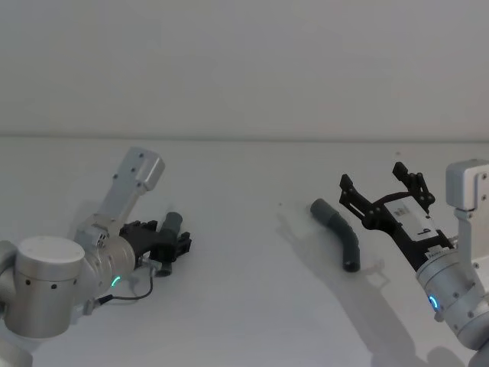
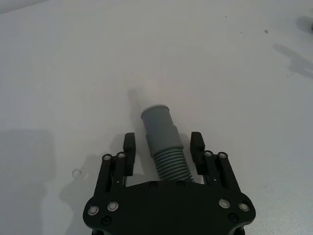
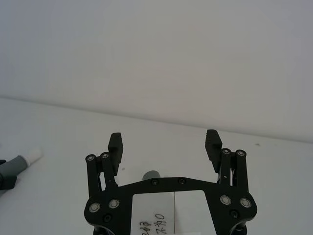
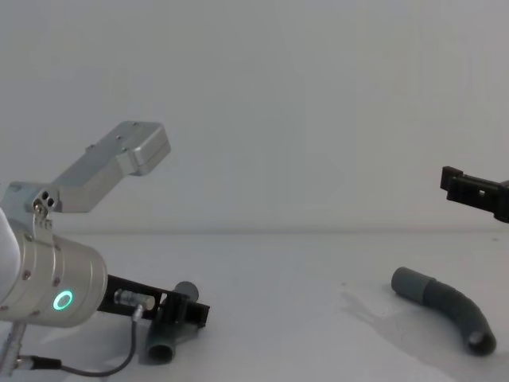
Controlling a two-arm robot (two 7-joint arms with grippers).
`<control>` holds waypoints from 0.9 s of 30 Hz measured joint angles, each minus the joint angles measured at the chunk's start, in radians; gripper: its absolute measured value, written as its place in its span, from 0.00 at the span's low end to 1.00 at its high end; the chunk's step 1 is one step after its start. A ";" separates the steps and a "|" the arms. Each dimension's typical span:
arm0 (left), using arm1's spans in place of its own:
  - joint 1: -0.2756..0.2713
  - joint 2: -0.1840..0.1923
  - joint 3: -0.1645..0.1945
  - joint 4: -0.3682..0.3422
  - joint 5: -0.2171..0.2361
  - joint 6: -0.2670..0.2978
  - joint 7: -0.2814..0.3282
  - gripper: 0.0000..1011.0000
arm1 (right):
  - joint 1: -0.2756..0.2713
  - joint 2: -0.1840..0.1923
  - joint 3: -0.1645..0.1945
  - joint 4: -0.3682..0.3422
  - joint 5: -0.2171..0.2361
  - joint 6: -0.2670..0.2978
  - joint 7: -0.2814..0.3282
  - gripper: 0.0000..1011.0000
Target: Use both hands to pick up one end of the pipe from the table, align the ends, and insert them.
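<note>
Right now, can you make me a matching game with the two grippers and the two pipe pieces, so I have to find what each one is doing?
Things:
1. left gripper
2. right gripper
3. left pipe piece
4. right pipe piece

What it is doing:
A. lies bent and alone on the table
B. held up above the table, jaws wide open with nothing between them
C. down low at the table, jaws open on either side of a ribbed pipe
D. sits between two black jaws, not yet squeezed

Pairs: 1-C, 2-B, 3-D, 4-A
</note>
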 joint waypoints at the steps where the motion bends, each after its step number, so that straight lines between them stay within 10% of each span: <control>1: -0.001 0.000 0.000 0.001 0.000 0.000 0.000 0.67 | 0.000 0.000 0.000 0.000 0.000 0.000 0.000 0.99; 27: -0.004 -0.002 0.000 0.007 0.002 0.005 -0.001 0.45 | 0.000 0.001 -0.001 -0.003 -0.001 0.008 0.001 0.99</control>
